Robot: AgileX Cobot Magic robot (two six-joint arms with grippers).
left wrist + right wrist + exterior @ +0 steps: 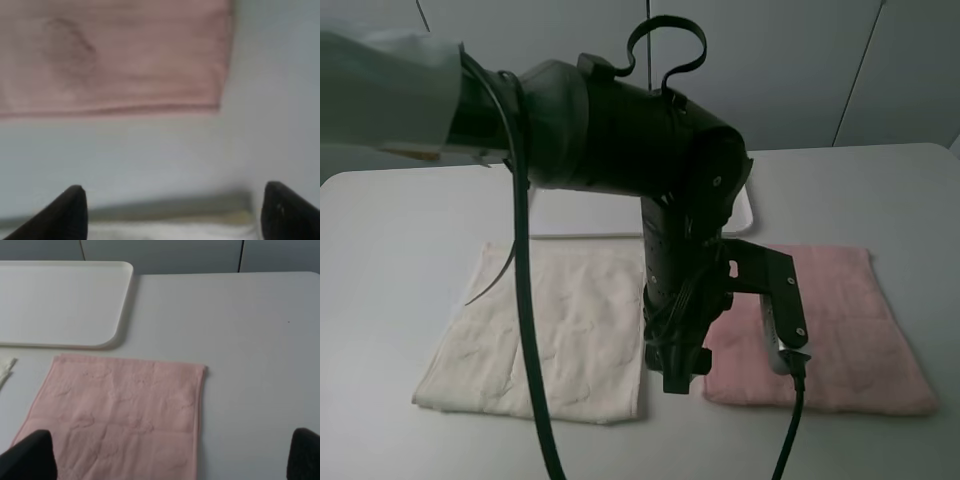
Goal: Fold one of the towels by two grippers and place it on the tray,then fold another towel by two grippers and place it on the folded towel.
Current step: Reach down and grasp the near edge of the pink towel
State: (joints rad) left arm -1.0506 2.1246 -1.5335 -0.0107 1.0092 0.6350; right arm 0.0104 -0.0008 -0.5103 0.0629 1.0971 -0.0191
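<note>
A: From the high camera, what lies where?

B: A cream towel (550,340) and a pink towel (840,320) lie flat, side by side on the counter (400,260), neither folded. The tray (580,212) sits beyond them, mostly hidden behind a black arm (650,130).

A: And the left wrist view?

B: The left gripper (174,205) hangs released, fingers wide and holding nothing, over bare counter just beside the pink towel's edge. A pale strip below it is probably the cream towel.

A: The right wrist?

B: The right gripper (170,450) is likewise spread and empty, short of the pink towel, with the tray past its far corner. I'd judge they aren't yet poised to lift one edge together.
</note>
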